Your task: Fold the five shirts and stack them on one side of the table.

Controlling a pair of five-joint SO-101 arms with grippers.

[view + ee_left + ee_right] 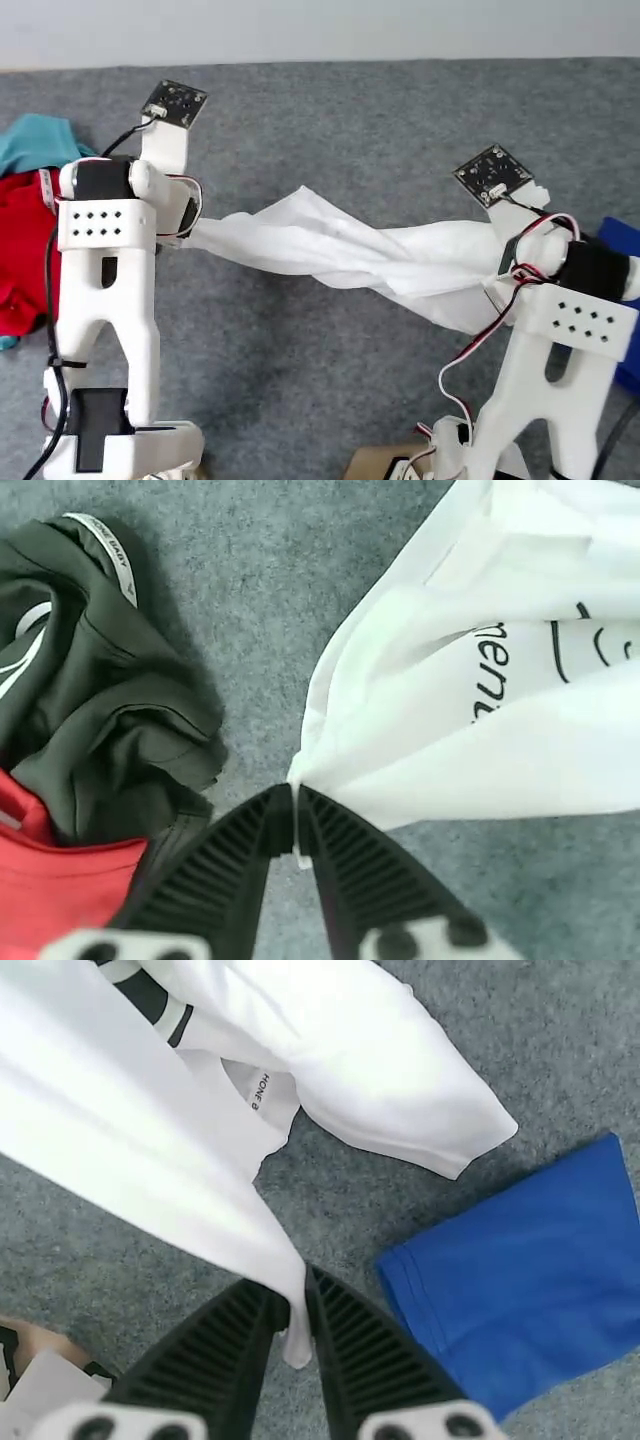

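White shirt (330, 250), which I judge limp and light, sags between my left hand (296, 800) and right hand (297, 1295), both clenched on its edges.

We record the middle shirt (340, 250) spanning the tabletop (350, 130) between left end effector (296, 825) and right end effector (297, 1310); shirt heap (25, 230) beyond the left arm, single shirt (620, 240) beyond the right.
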